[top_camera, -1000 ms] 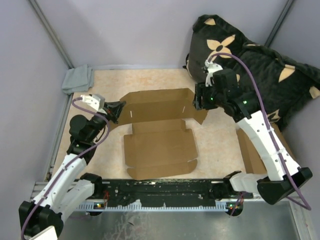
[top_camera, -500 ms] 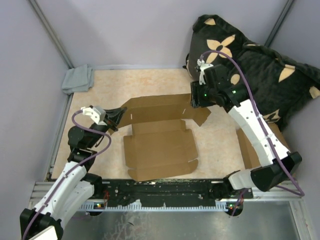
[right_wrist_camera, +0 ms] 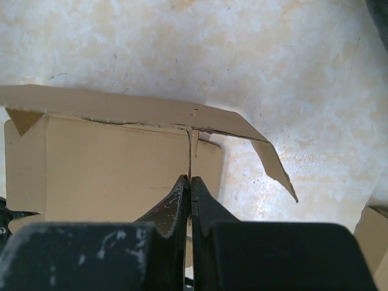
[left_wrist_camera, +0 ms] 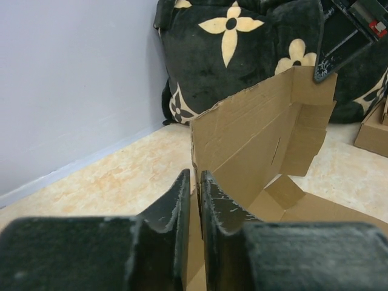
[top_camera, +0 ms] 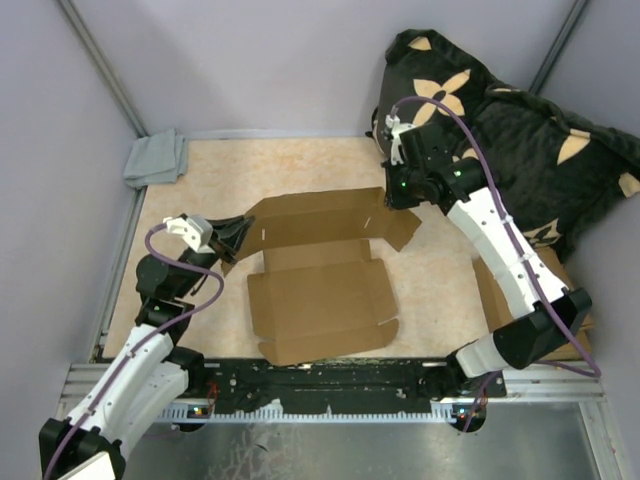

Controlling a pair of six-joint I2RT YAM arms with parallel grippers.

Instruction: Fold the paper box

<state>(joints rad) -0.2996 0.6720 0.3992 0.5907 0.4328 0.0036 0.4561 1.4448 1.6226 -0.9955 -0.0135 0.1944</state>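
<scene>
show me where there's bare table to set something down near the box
Bare table lies behind the box, between the grey cloth and the black cushion, and right of the box before the small cardboard piece. The left arm crowds its left side.

Pale grey walls (top_camera: 280, 60) enclose a beige mottled tabletop (top_camera: 300, 165); grey folded cloth (top_camera: 155, 158) far-left, black flower-patterned cushion (top_camera: 520, 140) far-right.
</scene>
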